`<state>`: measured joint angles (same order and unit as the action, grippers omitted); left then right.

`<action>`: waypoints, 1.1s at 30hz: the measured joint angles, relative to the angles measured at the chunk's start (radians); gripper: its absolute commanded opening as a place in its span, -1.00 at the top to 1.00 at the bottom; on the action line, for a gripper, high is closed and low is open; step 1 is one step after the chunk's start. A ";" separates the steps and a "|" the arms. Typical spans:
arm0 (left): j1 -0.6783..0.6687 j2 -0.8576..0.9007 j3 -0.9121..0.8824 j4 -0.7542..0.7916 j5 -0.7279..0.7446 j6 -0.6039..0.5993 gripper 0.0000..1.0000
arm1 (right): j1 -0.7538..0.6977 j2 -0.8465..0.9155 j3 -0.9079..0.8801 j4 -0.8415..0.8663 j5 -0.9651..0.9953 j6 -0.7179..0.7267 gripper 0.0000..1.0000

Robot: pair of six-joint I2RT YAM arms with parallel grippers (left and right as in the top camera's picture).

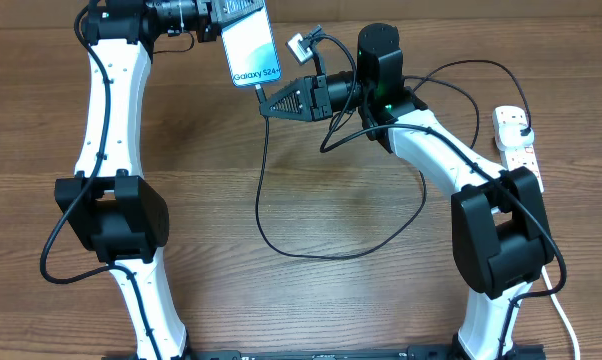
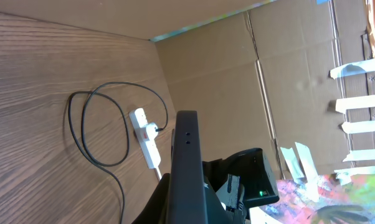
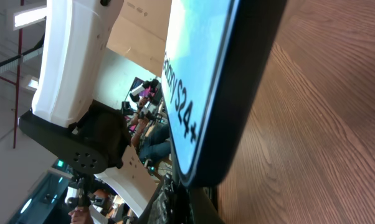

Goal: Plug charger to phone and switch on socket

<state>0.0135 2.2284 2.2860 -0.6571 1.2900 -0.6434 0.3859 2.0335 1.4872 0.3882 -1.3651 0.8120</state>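
My left gripper (image 1: pixel 224 18) is shut on the phone (image 1: pixel 251 45) and holds it above the table at the back, its white and light-blue screen with dark text facing up. The phone shows edge-on in the left wrist view (image 2: pixel 187 162) and takes up the upper middle of the right wrist view (image 3: pixel 200 74). My right gripper (image 1: pixel 269 102) sits at the phone's lower short edge, shut on the charger's connector tip (image 3: pixel 197 199). The black charger cable (image 1: pixel 264 190) loops over the table to the white socket (image 1: pixel 516 140) at the right. The socket and its plug show in the left wrist view (image 2: pixel 147 140).
The socket's white cord (image 1: pixel 561 310) runs down the right edge toward the front. The right arm's elbow is next to the socket. The left arm's base (image 1: pixel 217 353) is at the left. Cardboard walls (image 2: pixel 225 81) stand behind the table.
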 measured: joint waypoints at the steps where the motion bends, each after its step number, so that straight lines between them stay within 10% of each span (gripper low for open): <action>1: 0.000 0.000 0.000 0.000 0.000 0.000 0.92 | 0.000 0.000 0.000 0.000 0.000 0.000 0.92; 33: 0.008 0.000 0.000 0.002 0.003 0.000 0.92 | 0.000 0.000 0.000 0.001 0.021 0.029 0.92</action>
<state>0.0216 2.2284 2.2860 -0.6556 1.2926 -0.6430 0.3859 2.0335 1.4872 0.3889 -1.3445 0.8410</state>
